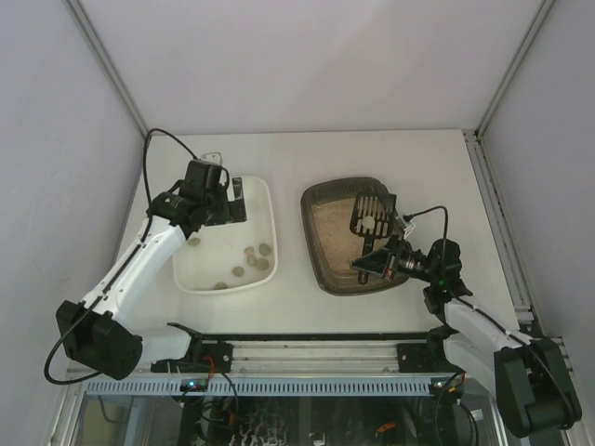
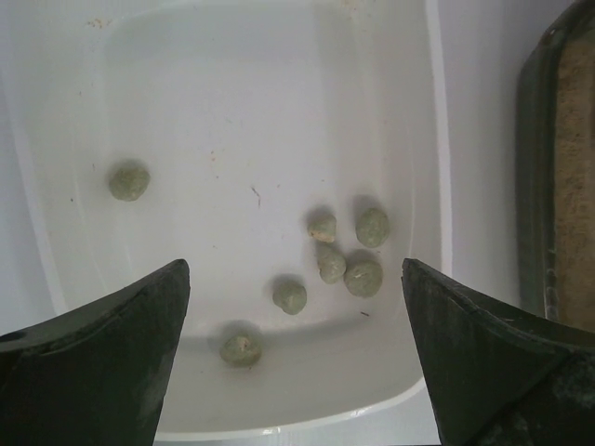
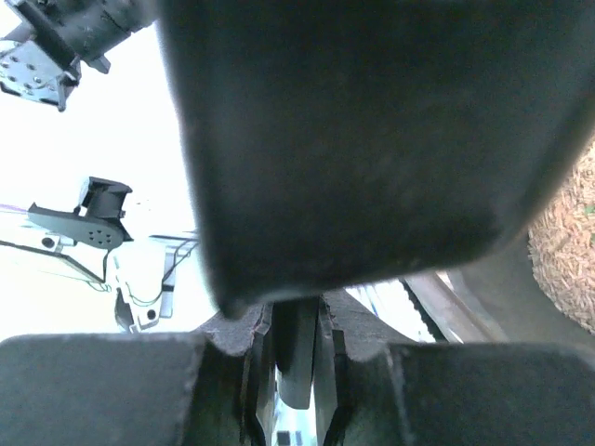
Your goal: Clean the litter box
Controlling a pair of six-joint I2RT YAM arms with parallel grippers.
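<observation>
- Spills are the main worry. A pale round lump (image 1: 369,223) is carried on the black plastic scoop with slots (image 1: 376,203), over the far right part of the dark brown-grey plastic litter box (image 1: 309,232), which has rounded corners and sandy litter inside. The lump could be rolled off if the scoop is tipped or swung fast.
- The scoop's thin handle is pinched tight by the right gripper (image 1: 365,268), at the near right side of the litter box. The scoop could be twisted in that small grip if it is knocked on the thick rim.
- The white plastic tray (image 1: 273,223) is set just left of the litter box. The left gripper (image 2: 295,268) is hung over it with its jaws spread wide and nothing held. A bump could be caused if the scoop is brought there while that arm is in the way.
- Sand could be dropped on the white table (image 1: 372,158) between the litter box and the tray.
- The lump on the scoop is shown only from above. In the right wrist view only the dark underside of the scoop is seen, with the handle squeezed between the fingers (image 3: 102,390).
- Seven grey-green lumps (image 2: 363,276) in the tray are shown clearly in the left wrist view. From above they are small and harder to count.
- How high the scoop is held above the sand cannot be told from any view.
</observation>
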